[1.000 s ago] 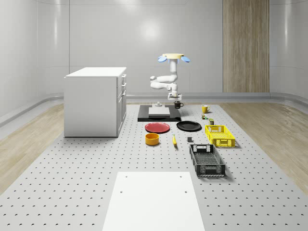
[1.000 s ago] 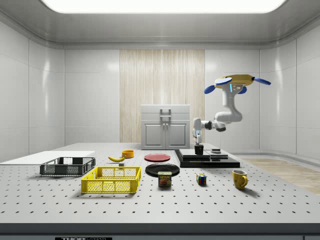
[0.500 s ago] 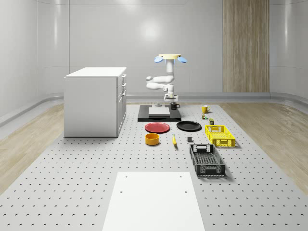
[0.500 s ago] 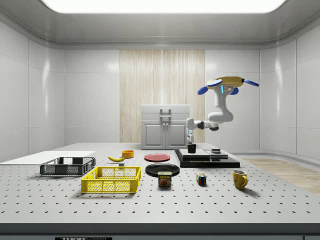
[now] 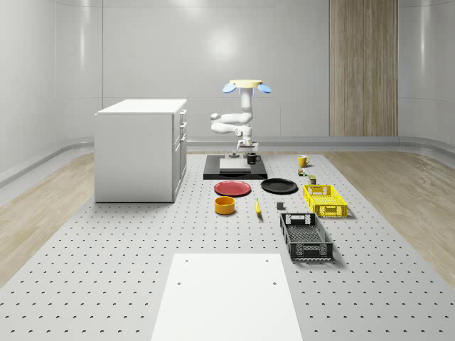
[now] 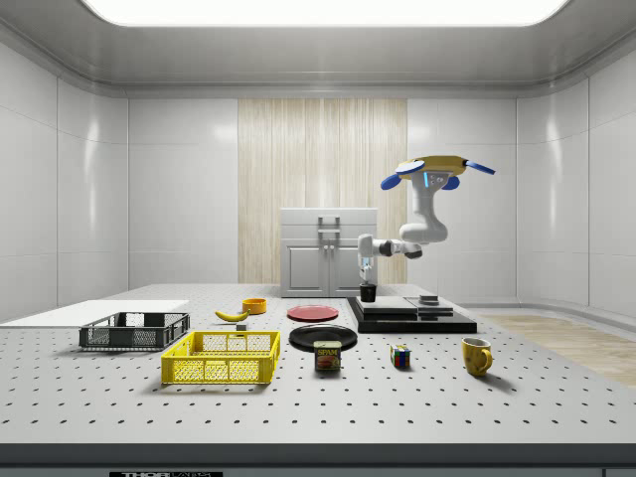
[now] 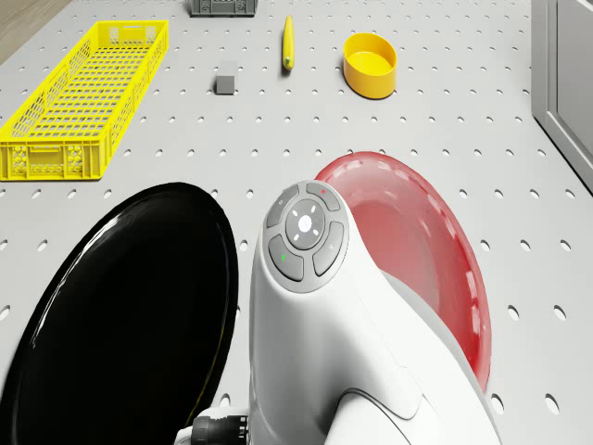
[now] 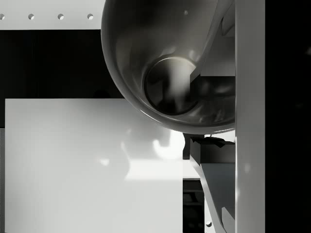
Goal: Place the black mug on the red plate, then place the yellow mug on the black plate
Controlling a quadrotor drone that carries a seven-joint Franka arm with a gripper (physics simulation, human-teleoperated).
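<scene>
Drone hovers above the black platform — end effector clamped on the black mug, held aloft.

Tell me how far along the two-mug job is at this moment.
Nothing is delivered yet: the red plate and black plate are both bare. In hand: the end effector holds the black mug just above the dark platform, with the drone hovering over the platform. Left: set that mug on the red plate, then fetch the yellow mug, which sits untouched on the table.
</scene>
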